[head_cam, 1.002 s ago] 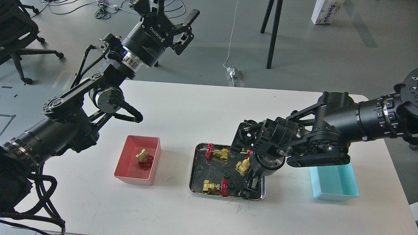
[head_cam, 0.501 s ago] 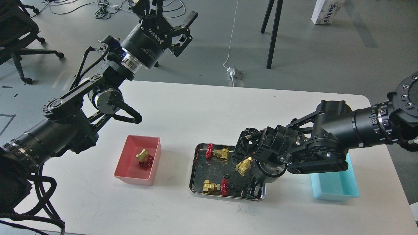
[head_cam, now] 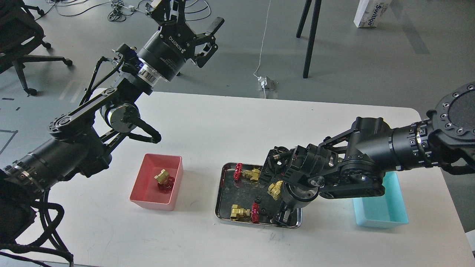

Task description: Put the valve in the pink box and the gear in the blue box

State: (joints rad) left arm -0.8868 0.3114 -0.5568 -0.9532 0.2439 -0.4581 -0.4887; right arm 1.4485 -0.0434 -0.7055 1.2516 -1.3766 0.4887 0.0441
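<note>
The pink box sits left of centre with one brass valve inside. A shiny steel tray holds three more valves, at the back, in the middle and at the front. Tiny black gears lie near the front valve. My right gripper points down into the tray's front right corner; its fingers are dark and hard to tell apart. The blue box sits on the right, partly hidden by my right arm. My left gripper is open and empty, high above the table's far edge.
The white table's far edge runs behind the tray. Beyond it are the floor, black stand legs, cables and a power strip. An office chair stands at the far left.
My right arm has shifted a little left and lower, with its gripper staying down in the tray's front right corner. My left arm has barely moved.
</note>
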